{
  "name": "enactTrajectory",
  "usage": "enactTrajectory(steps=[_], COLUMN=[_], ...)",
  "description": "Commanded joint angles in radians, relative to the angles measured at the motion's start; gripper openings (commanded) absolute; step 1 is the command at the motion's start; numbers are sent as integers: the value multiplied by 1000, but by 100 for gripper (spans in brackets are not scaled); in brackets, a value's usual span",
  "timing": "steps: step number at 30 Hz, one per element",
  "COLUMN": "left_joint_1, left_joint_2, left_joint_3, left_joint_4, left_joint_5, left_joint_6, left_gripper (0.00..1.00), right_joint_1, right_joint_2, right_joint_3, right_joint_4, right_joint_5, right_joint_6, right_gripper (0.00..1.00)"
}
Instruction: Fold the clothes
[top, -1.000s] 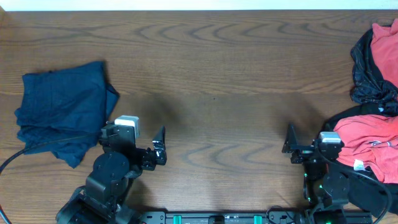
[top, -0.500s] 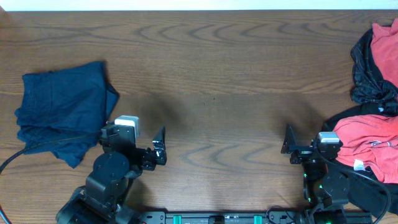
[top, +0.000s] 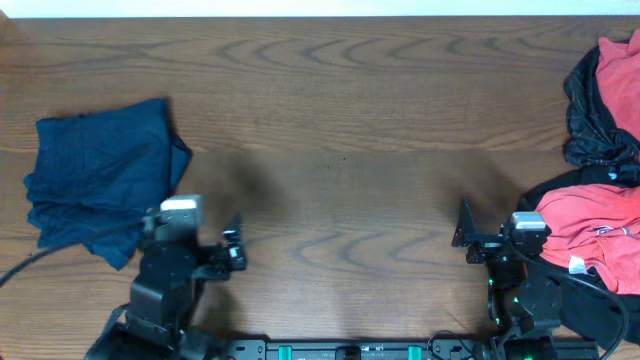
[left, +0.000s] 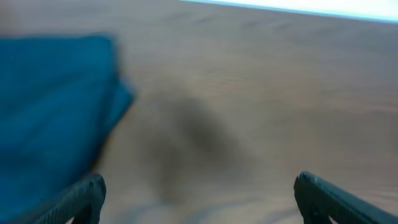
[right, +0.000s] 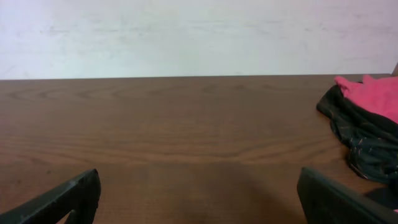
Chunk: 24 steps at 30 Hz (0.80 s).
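A folded dark navy garment (top: 100, 175) lies at the table's left; it fills the blurred left wrist view's left side (left: 50, 106). My left gripper (top: 232, 245) is open and empty, just right of the navy garment's lower corner. A coral-red T-shirt (top: 595, 232) lies at the right edge beside my right arm. A black thin-patterned garment (top: 595, 125) with more coral-red cloth (top: 620, 65) lies at the far right; it also shows in the right wrist view (right: 364, 140). My right gripper (top: 463, 228) is open and empty over bare wood.
The brown wooden table (top: 340, 130) stretches between the two piles. A black cable (top: 30, 250) runs from the left arm over the navy garment's lower edge. A pale wall (right: 186, 31) lies beyond the table's far edge.
My left arm has swung left toward the navy garment, and its wrist view is blurred by motion. The right arm has stayed still. The clothes have not moved.
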Motion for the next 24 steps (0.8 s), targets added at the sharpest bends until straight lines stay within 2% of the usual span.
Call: enactTrajectory(steps=[1, 4, 8, 11, 16, 21, 24], left_joint_1=[147, 236, 282, 282, 282, 282, 282], left_joint_2=[-53, -112, -218, -294, -379, -426, -426], left_joint_3=[-63, -150, -265, -325, -461, -632, -696], left_joint_4=[-54, -58, -49, 37, 385, 789, 910], left_joint_5=[-4, -47, -59, -46, -23, 104, 154], left_joint_6=[-5, -5, -5, 8, 87, 246, 274], left_gripper=[98, 98, 98, 98, 98, 98, 98], right_joint_1=[-10, -10, -10, -10, -10, -10, -10], right_joint_2=[-5, -5, -5, -5, -5, -5, -5], right_joint_3=[-2, -2, -2, -2, -2, -2, -2], right_joint_4=[-3, -3, -3, -3, -3, -3, -3], right_joint_5=[-3, -3, -3, -3, -3, -3, -3], right_joint_6=[-15, -15, -15, -15, -15, -15, -15], right_gripper=[99, 99, 99, 99, 99, 99, 99])
